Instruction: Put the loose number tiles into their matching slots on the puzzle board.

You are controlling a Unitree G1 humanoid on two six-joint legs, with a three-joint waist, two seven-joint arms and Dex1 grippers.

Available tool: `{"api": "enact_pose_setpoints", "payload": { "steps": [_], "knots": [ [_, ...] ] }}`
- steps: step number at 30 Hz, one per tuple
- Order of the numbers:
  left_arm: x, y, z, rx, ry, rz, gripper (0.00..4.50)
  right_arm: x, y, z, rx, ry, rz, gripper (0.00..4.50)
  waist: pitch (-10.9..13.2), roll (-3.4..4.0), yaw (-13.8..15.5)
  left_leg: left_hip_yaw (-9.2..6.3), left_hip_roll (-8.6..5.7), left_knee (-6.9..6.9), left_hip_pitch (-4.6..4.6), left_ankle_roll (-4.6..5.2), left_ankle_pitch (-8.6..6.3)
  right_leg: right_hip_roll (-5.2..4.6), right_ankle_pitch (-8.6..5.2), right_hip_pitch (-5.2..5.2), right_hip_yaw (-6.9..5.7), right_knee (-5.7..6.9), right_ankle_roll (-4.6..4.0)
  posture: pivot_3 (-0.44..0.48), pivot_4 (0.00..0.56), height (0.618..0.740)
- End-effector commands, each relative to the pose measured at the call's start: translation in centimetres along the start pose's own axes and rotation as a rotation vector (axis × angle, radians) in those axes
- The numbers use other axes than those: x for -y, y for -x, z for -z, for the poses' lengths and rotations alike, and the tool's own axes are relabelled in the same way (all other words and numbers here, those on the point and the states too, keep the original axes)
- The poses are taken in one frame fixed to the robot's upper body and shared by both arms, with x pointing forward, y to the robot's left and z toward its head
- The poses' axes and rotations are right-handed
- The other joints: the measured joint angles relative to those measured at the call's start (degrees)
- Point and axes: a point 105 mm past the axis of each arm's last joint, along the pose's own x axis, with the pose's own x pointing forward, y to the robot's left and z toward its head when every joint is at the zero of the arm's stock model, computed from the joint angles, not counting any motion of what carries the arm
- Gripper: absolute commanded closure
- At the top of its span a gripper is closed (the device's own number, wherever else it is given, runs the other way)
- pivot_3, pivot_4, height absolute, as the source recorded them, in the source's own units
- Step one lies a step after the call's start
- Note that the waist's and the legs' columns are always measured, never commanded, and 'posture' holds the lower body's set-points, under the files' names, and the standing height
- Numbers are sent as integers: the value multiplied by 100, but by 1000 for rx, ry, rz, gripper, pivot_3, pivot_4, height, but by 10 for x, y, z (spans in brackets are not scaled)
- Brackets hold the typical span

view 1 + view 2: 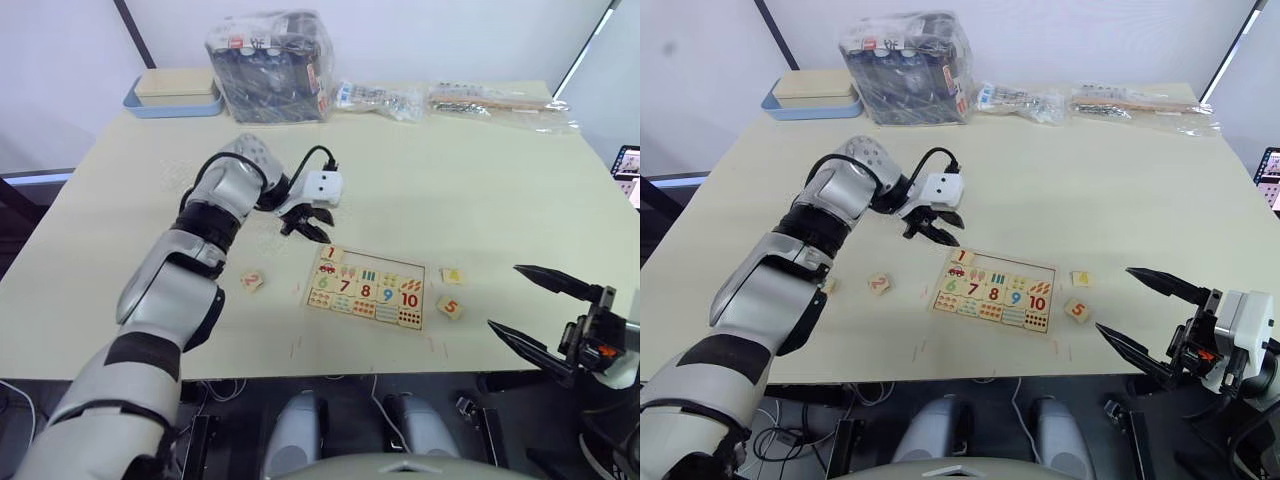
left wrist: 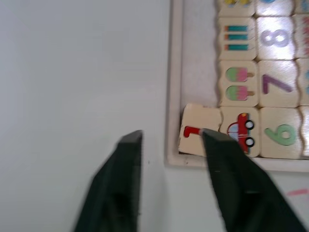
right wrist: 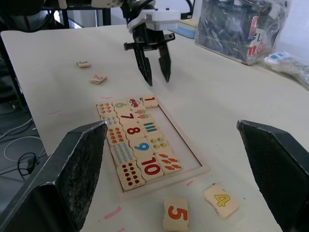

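Nearest the robot, the right end effector hangs off the table's front edge with its fingers spread wide and nothing between them, seemingly parked clear while the left arm works; just ahead of it the 5 tile and the 4 tile lie loose on the table right of the puzzle board; on the board's other side the 2 tile waits, with another loose tile further out, its digit too small to read; the 1 tile sits in the board's top-row corner, slightly crooked over the rim, probably not fully seated; the left end effector hovers just above it, released and empty; the remaining top-row slots are bare; at the far edge sit a blue tray and bagged goods.
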Motion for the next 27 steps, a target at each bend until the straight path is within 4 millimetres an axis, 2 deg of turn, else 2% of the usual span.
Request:
{"api": "enact_pose_setpoints", "payload": {
  "steps": [1,2,27],
  "knots": [
    [-5,3,-1,18,-32,-52,4288,1,1,-5,13,35,5,0,0,0,2,0,0,1,-1,0,0,0,0,0,0,0,0,0,150,740],
    [-5,2,0,13,-32,-56,4438,1,0,-5,13,35,5,0,0,0,1,0,0,1,-1,0,0,0,0,0,0,0,0,0,150,740],
    [5,-5,11,-54,-42,0,4438,0,0,-4,11,35,4,0,0,0,-3,1,0,1,0,0,0,0,0,0,0,1,0,0,150,740]
  ]
}}
